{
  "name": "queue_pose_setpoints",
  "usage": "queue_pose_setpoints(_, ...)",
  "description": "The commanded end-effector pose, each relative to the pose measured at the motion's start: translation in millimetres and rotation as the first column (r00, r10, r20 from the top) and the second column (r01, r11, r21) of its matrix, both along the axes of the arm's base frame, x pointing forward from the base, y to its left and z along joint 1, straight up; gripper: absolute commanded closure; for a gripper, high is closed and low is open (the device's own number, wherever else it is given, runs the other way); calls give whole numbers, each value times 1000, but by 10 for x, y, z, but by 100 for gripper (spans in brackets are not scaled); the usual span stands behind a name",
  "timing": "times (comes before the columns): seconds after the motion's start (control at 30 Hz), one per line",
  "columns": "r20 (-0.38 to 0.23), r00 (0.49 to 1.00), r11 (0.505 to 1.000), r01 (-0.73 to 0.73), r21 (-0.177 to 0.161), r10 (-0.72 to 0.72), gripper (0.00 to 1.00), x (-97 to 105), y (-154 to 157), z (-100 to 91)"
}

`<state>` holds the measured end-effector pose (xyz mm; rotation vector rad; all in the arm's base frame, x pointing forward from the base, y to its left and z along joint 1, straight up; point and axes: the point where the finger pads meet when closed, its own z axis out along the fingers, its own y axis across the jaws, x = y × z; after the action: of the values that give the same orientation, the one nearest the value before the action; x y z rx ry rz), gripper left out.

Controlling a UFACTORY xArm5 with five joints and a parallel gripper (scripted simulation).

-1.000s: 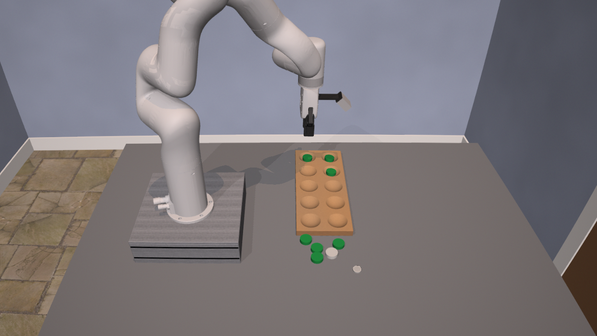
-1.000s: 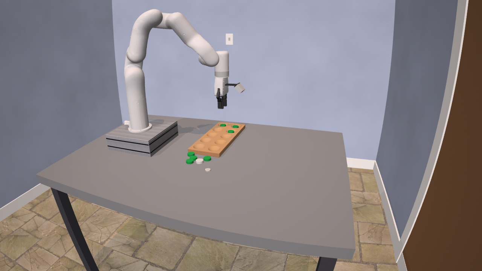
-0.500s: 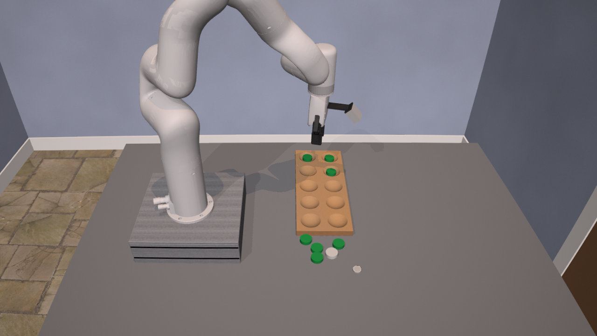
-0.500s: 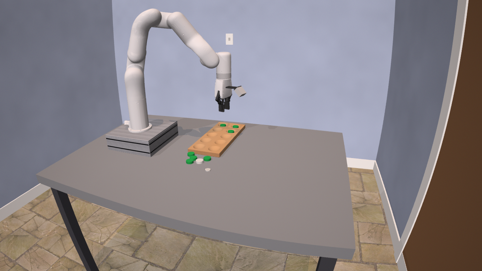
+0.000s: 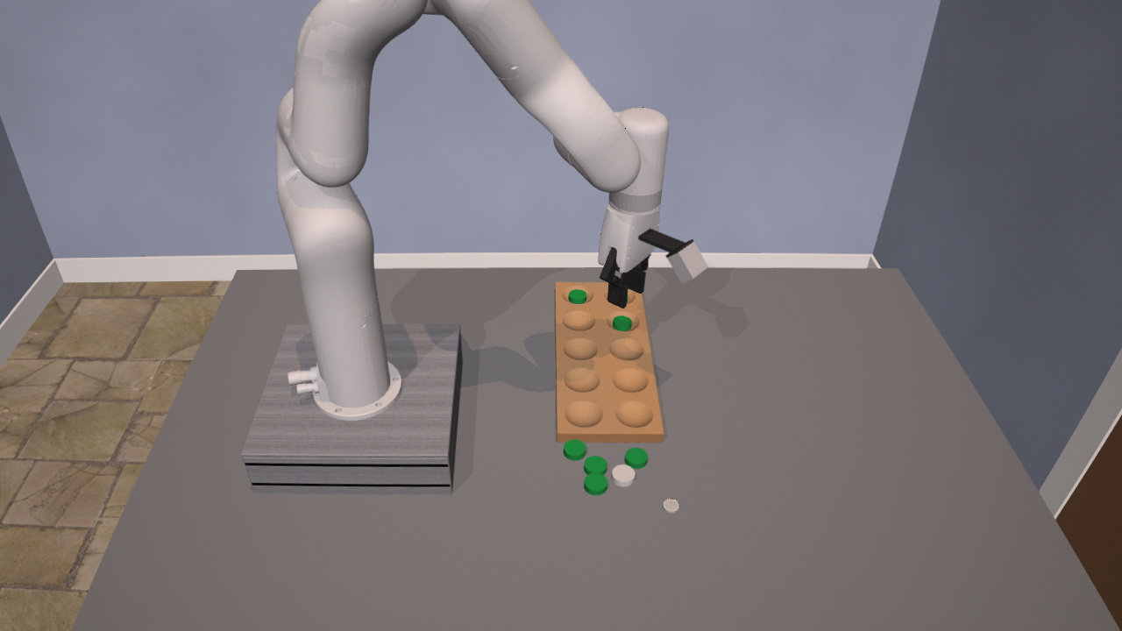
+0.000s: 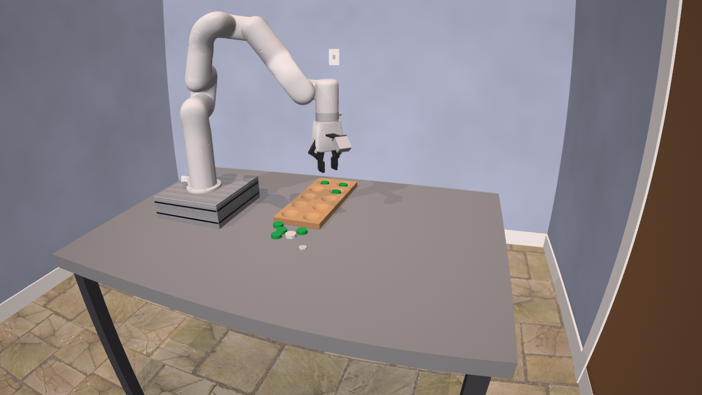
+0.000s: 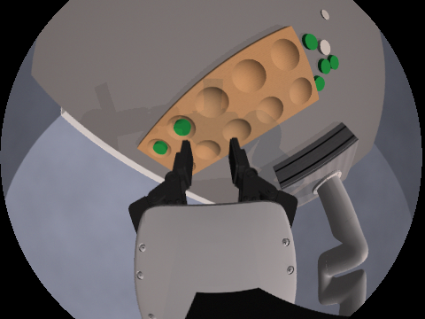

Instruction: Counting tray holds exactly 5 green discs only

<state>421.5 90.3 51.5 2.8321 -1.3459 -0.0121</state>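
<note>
Your black two-jointed fingers [image 5: 628, 296] [image 6: 327, 167] stand partly open with nothing between them, above the far end of the orange-brown rectangular counting tray [image 5: 604, 365] [image 6: 300, 207] [image 7: 221, 119] on the grey table [image 5: 784, 471] [image 6: 392, 255] [image 7: 133, 53]. In the exterior view, just left of centre in the frame, you can count three green discs in separate pockets at the tray's upper end. Below its lower end, you have four more green round discs [image 5: 635, 457] [image 6: 301, 230] [image 7: 310, 42], a thick white disc [image 5: 623, 474] [image 6: 290, 235] [image 7: 325, 47] and, farther off, a smaller whitish disc [image 5: 671, 505] [image 6: 303, 247] [image 7: 325, 14].
</note>
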Motion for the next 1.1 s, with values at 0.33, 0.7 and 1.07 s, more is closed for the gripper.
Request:
queue_pose_setpoints(0.33,6,894,894,448,1,-448,53,-21,-1010,-16)
queue_pose_setpoints(0.7,7,701,701,714,0,-714,53,-196,-1680,-39)
queue_pose_setpoints(1.07,8,423,423,906,0,-906,53,-485,-2312,-64)
